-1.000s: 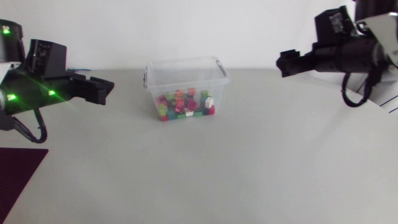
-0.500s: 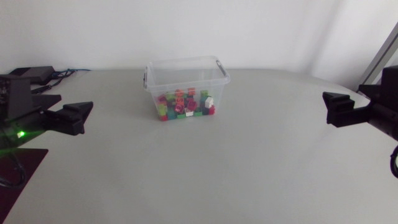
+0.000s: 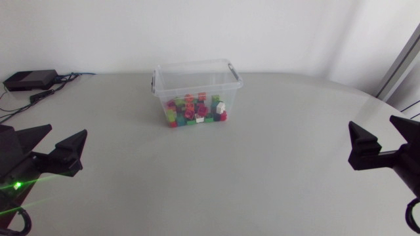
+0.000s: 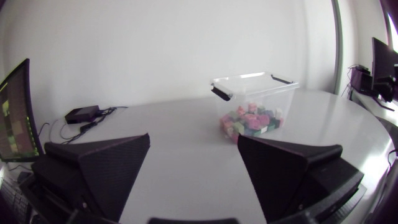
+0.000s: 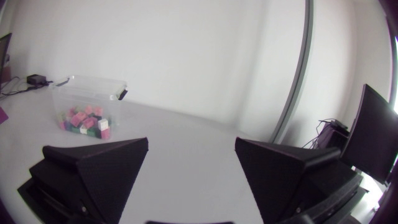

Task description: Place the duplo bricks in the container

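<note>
A clear plastic container (image 3: 197,77) with dark handles stands at the back middle of the table, and several coloured duplo bricks (image 3: 195,110) lie piled on its floor. No loose brick shows on the table. My left gripper (image 3: 60,136) is high above the table at the front left, open and empty, far from the container. My right gripper (image 3: 375,128) is at the front right, also open and empty. Well ahead of the left gripper (image 4: 193,146) are the container (image 4: 258,87) and its bricks (image 4: 252,121). Far ahead of the right gripper (image 5: 191,149) and off to one side is the same container (image 5: 87,90).
A small black box (image 3: 29,78) with cables lies at the table's back left corner; in the left wrist view the black box (image 4: 81,114) sits off to the side of the container. A wide stretch of bare grey tabletop (image 3: 216,177) separates both grippers from the container.
Both arms have drawn back, dropping toward the table's front corners, the left to the front left, the right to the front right. The container and bricks have not moved.
</note>
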